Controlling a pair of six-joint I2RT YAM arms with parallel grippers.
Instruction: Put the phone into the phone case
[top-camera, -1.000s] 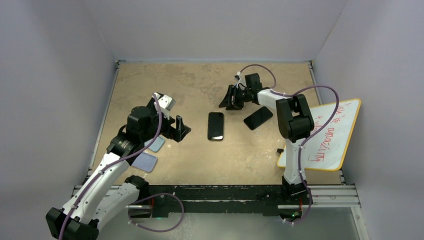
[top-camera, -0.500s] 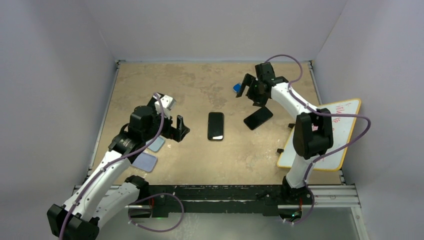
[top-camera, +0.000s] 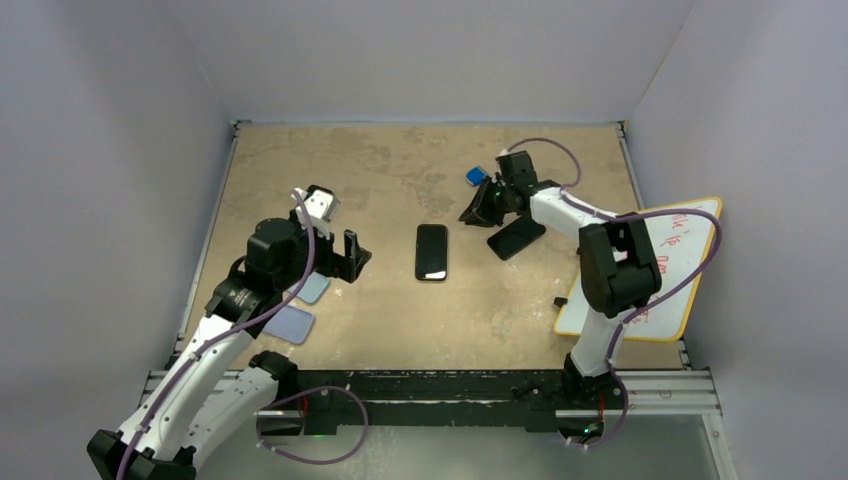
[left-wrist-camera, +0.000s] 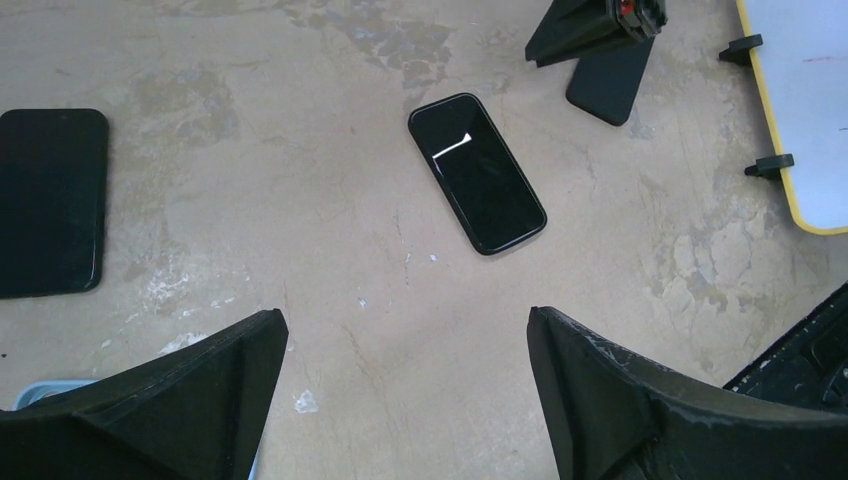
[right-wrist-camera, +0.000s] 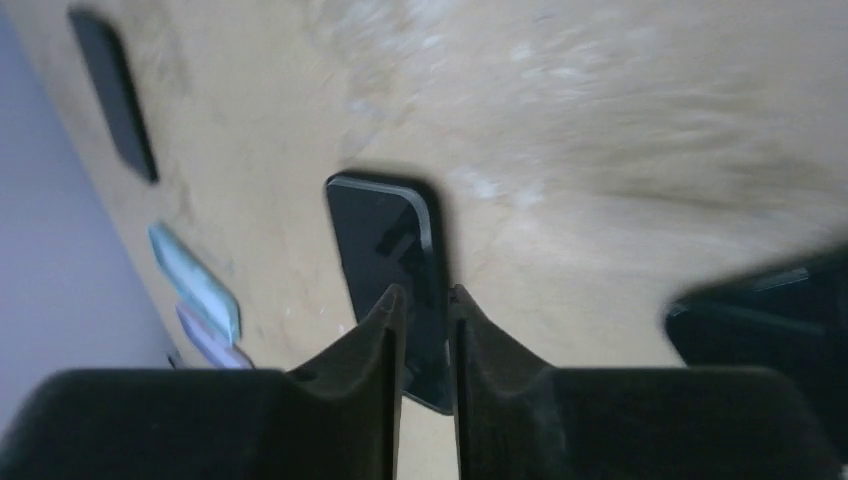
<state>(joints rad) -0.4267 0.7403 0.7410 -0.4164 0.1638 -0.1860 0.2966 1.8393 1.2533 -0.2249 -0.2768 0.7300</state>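
The phone (top-camera: 432, 252) lies screen up, its long axis running 12 to 6 o'clock. The phone case (top-camera: 517, 236), at its 3 o'clock, slants toward 2. The left gripper (left-wrist-camera: 405, 330) gapes wide, and the right gripper (right-wrist-camera: 425, 300) is pinched nearly together on nothing.

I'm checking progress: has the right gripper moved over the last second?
Yes: the right gripper swung far-right, away from the glossy black rectangular phone, then came back nearer it.

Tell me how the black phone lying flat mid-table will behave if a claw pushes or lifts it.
The phone looks like a thin rigid slab lying flat, so a push would probably slide it across the table, not roll or tip it. Its glossy face shows a sharp glint in the left wrist view, so it is likely slippery.
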